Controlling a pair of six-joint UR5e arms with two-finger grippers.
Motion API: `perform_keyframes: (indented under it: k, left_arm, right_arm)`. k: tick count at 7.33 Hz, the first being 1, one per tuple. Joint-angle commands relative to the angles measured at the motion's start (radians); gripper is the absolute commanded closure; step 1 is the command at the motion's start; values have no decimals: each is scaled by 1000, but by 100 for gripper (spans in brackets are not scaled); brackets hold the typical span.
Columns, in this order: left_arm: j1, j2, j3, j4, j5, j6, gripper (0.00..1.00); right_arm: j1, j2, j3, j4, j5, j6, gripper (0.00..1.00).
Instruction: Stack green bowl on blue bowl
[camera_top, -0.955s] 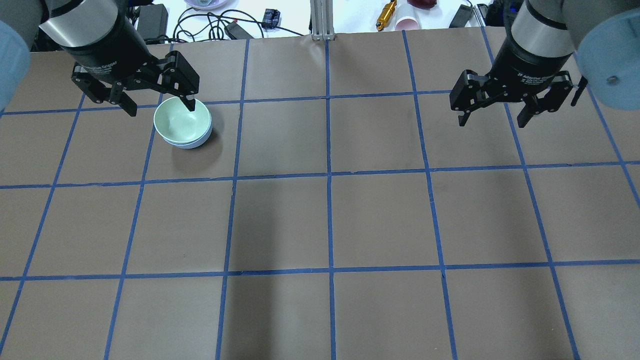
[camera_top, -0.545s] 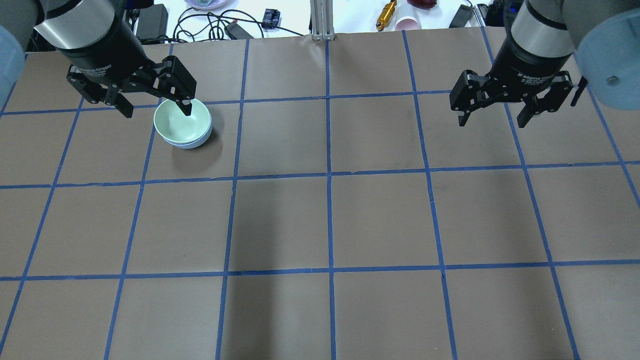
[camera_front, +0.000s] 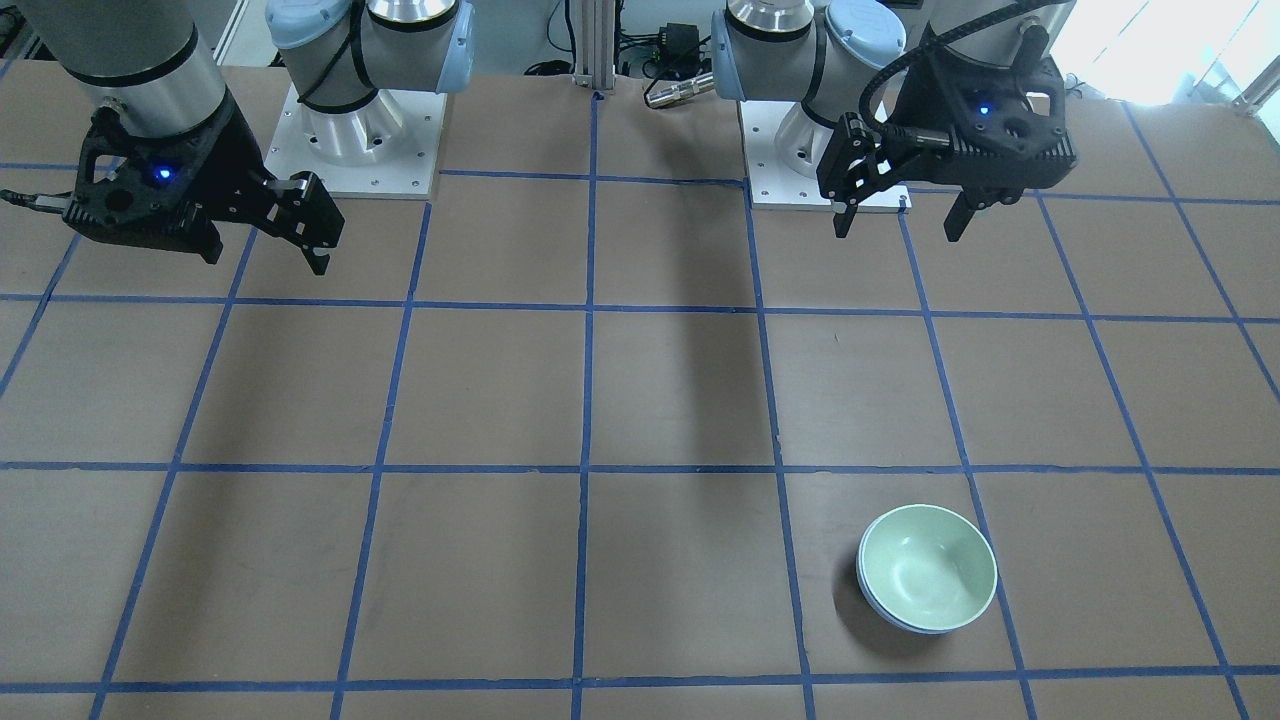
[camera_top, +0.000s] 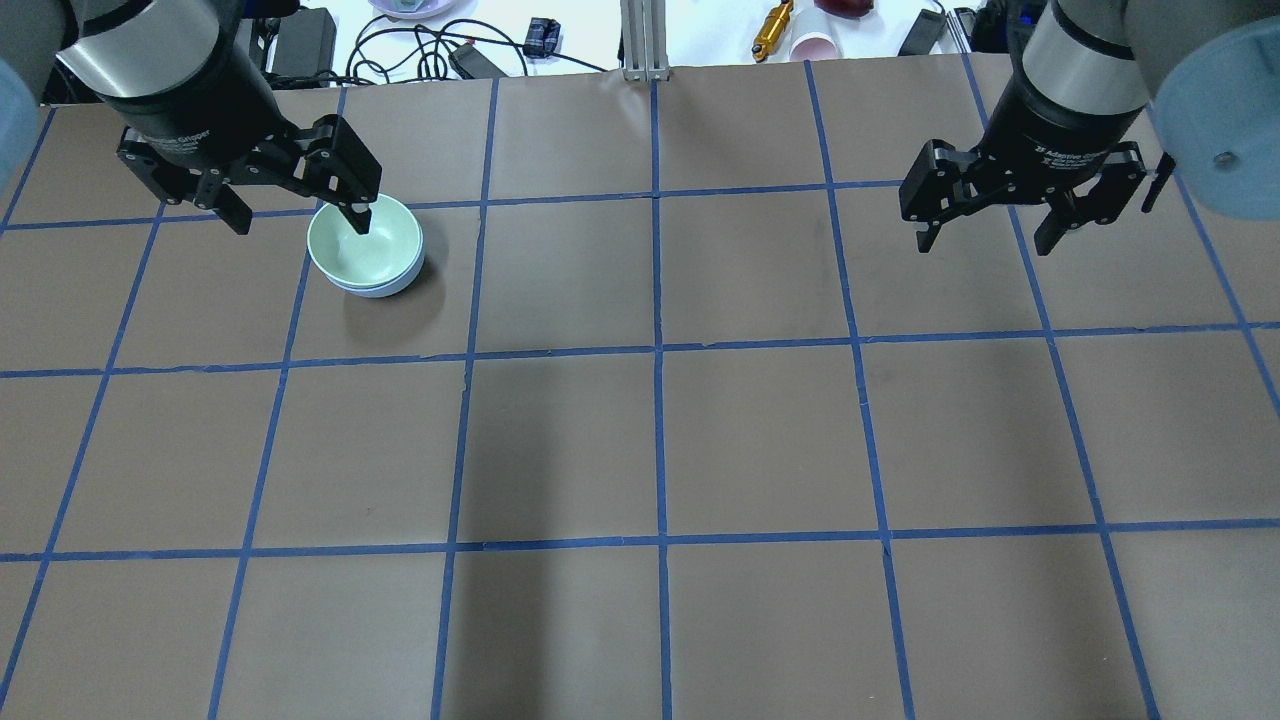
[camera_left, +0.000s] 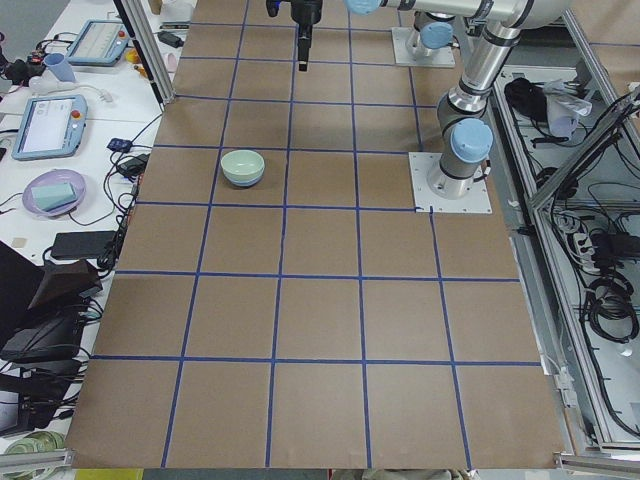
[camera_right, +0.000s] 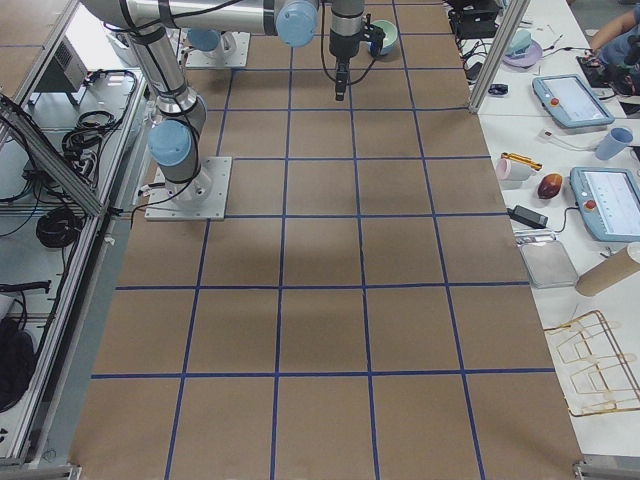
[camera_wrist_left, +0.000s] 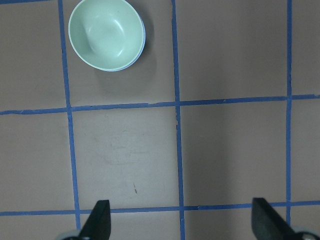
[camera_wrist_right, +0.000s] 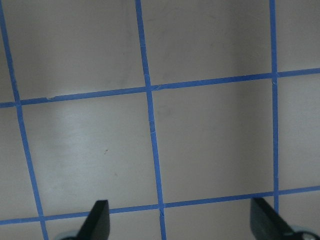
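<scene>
Looking across the worktop (camera_front: 640, 400) from the operators' side, found the green bowl (camera_front: 927, 568) nearest, at four o'clock, nested upright inside the blue bowl (camera_top: 382, 291), only a blue crescent showing. Judged both light, rigid, glossy and slippery, prone to chipping; best pinched across the rim wall, one jaw inside, one outside. Saw no label on either. Farther back, at two o'clock, found the left jaws spread wide and empty, well apart from the bowls; at ten o'clock, the right jaws likewise agape, holding nothing. Read "Adaptive Gripper" in pale lettering on the right housing (camera_top: 1070, 150).
</scene>
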Motion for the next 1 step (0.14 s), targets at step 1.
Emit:
perform_keyframes:
  k: [1]
  left_arm:
    - [0,1,0,-1,1,0,0]
  right_arm:
    - [0,0,0,0,0,0,0]
